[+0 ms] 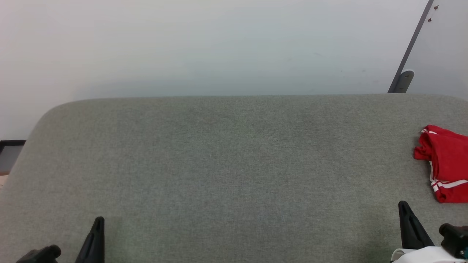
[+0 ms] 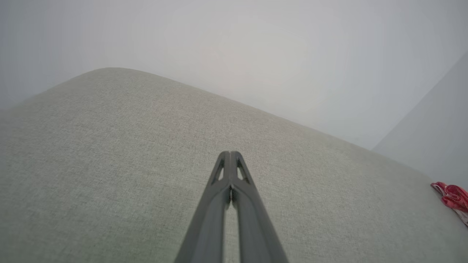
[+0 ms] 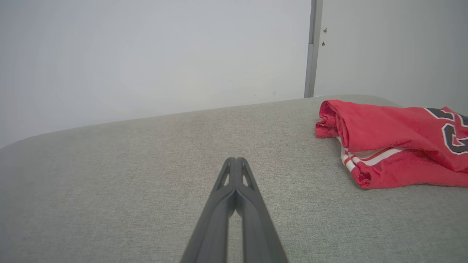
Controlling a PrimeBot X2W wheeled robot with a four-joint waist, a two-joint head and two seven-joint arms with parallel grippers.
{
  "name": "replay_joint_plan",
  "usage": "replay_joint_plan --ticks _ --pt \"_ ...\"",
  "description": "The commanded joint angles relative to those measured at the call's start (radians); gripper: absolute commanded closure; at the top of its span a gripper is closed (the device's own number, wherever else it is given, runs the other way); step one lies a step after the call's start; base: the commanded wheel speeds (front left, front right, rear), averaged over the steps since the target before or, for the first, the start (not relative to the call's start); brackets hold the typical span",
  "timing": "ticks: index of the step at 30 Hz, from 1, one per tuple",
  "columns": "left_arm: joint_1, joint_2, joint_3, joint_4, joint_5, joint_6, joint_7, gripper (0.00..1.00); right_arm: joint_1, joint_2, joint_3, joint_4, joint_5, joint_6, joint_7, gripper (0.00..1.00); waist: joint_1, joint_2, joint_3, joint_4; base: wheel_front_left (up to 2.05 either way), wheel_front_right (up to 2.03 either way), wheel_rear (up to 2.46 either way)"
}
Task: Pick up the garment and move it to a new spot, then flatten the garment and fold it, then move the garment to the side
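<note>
We judge the task nearly done: the garment (image 3: 387,128) lies folded at the table (image 1: 219,164) edge; the left gripper (image 2: 230,155) and right gripper (image 3: 237,160) are clenched, empty.

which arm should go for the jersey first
Right. The garment lies folded at the far right of the grey surface, ahead of the right arm's jaws; the left arm's jaws sit far across it. Both are shut and must open.
</note>
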Motion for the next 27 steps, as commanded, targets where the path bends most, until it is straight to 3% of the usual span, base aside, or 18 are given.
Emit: replay_joint_plan --ticks 1,27 --pt "-0.03 0.003 0.01 -0.012 -0.039 0.0 0.009 1.0 -0.031 -0.003 -0.001 -0.019 0.054 0.0 0.009 1.0 0.0 -0.0001 0.0 0.0 0.0 0.0 0.0" --pt "-0.09 -0.073 0.034 0.005 -0.365 0.0 0.113 1.0 -0.059 0.013 -0.008 -0.018 0.508 0.0 0.106 1.0 0.0 -0.0001 0.006 0.002 0.0 0.0 0.0"
